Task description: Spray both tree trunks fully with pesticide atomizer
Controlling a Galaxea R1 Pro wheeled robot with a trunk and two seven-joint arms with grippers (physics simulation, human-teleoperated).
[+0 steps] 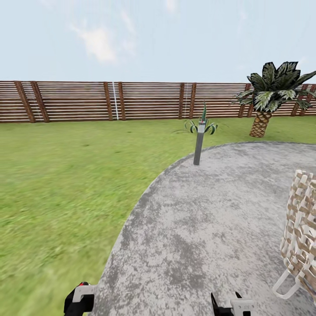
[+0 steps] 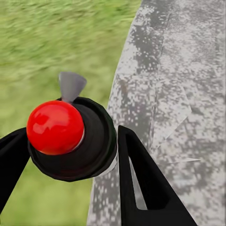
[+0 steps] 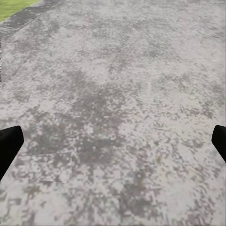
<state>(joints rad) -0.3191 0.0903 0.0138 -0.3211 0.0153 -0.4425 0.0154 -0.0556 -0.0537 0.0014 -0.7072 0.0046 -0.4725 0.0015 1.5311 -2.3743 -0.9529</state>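
Clearly, the left end effector (image 2: 70, 155) grips the pesticide atomizer (image 2: 70, 139); the right end effector (image 3: 113, 146) seems spread wide.

Left pincer (image 2: 70, 155) closed around a held object; right pincer (image 3: 113, 143) spread wide, aimed downward

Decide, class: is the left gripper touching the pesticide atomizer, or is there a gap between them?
Touching. In the left wrist view, the pesticide atomizer sits between the left gripper, with both black fingers pressed against its dark round body.
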